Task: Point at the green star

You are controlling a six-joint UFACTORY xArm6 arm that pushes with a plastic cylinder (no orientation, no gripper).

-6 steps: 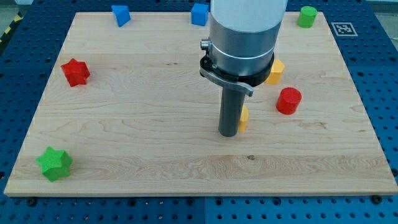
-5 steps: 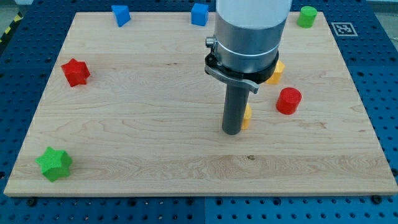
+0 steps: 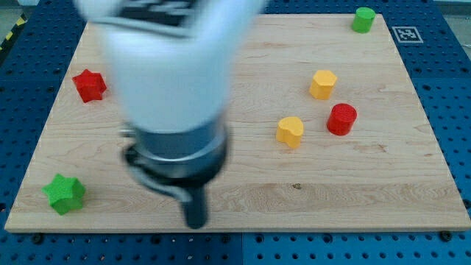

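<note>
The green star [image 3: 64, 193] lies near the board's bottom left corner. My arm is blurred from motion and fills the view's middle left. My tip [image 3: 195, 224] is near the board's bottom edge, well to the right of the green star and apart from it. The two blue blocks at the view's top are hidden behind the arm.
A red star [image 3: 89, 85] sits at the left. A yellow block [image 3: 291, 132], a yellow hexagon [image 3: 323, 84] and a red cylinder [image 3: 341, 119] sit at the middle right. A green cylinder [image 3: 362, 19] is at the top right. The wooden board [image 3: 353, 191] lies on a blue pegboard.
The arm has swept fast from beside the yellow block down and left toward the board's bottom edge, closer to the green star. Only the yellow block has moved, slightly right and toward the back.
</note>
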